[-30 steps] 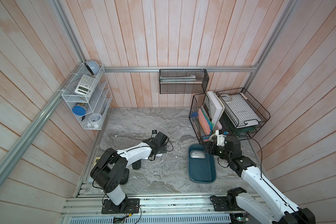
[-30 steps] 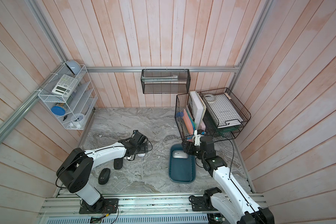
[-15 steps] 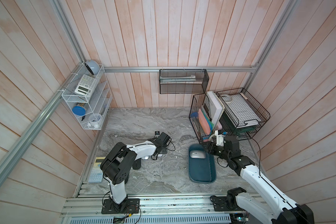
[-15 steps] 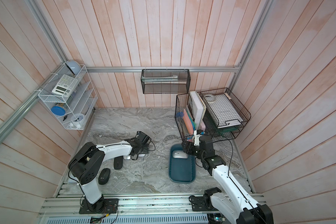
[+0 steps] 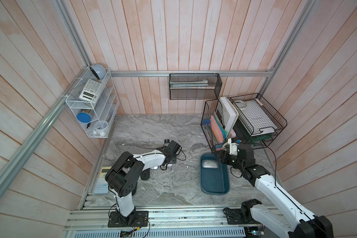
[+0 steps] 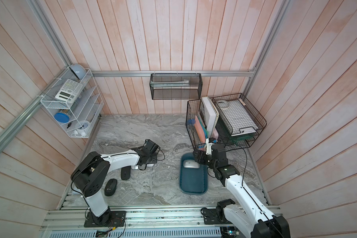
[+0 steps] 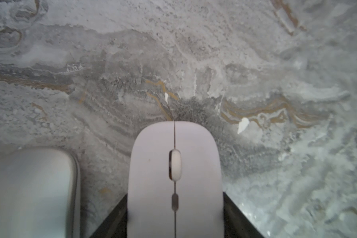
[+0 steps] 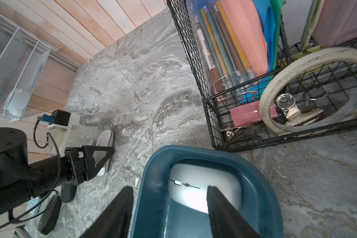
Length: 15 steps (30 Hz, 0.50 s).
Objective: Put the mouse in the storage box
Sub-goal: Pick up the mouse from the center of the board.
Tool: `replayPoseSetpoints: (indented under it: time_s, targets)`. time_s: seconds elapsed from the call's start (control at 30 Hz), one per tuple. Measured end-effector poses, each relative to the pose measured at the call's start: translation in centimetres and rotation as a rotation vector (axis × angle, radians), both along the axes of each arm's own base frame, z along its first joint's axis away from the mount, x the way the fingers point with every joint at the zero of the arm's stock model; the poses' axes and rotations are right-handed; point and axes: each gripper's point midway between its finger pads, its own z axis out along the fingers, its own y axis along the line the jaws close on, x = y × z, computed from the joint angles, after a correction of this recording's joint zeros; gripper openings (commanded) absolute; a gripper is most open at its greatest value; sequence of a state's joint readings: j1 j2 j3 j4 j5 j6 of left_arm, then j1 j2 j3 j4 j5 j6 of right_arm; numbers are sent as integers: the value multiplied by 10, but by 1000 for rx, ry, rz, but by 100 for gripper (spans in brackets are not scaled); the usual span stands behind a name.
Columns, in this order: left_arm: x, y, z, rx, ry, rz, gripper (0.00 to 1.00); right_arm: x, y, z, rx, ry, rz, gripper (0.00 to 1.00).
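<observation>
The white mouse (image 7: 174, 179) lies on the marble tabletop with my left gripper (image 7: 174, 195) shut on its sides; in a top view that gripper (image 6: 147, 162) is left of centre. A second pale mouse (image 7: 29, 191) lies right beside it. The storage box (image 5: 214, 185), a dark teal bin, sits at the right and holds a silver mouse (image 5: 209, 164) at its far end. My right gripper (image 8: 169, 187) is open, one finger outside the box wall (image 8: 153, 164) and one above the silver mouse (image 8: 225, 185).
Two black mice (image 6: 125, 173) (image 6: 110, 186) and a calculator (image 5: 101, 183) lie near the left arm's base. Black wire baskets (image 5: 243, 123) with folders stand just behind the box. A white wire rack (image 5: 91, 107) and a mesh basket (image 5: 194, 86) hang on the walls.
My left gripper's jaws have closed onto the white mouse, and the left arm has come down a little. The right arm has hardly moved.
</observation>
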<state>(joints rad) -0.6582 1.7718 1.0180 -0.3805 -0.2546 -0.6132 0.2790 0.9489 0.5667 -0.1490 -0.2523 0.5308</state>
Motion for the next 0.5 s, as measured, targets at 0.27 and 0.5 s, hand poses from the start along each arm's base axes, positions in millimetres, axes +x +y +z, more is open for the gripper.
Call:
replayPoseSetpoints:
  time_s: [0.27,0.5]
  targets:
    - [-12,-27,116,-141,-204,-122,58,-1,2,0,7,2,9,63]
    - [-34,-35,236,-235,-414,-269,57,-3,3,7,18,-17,19,63]
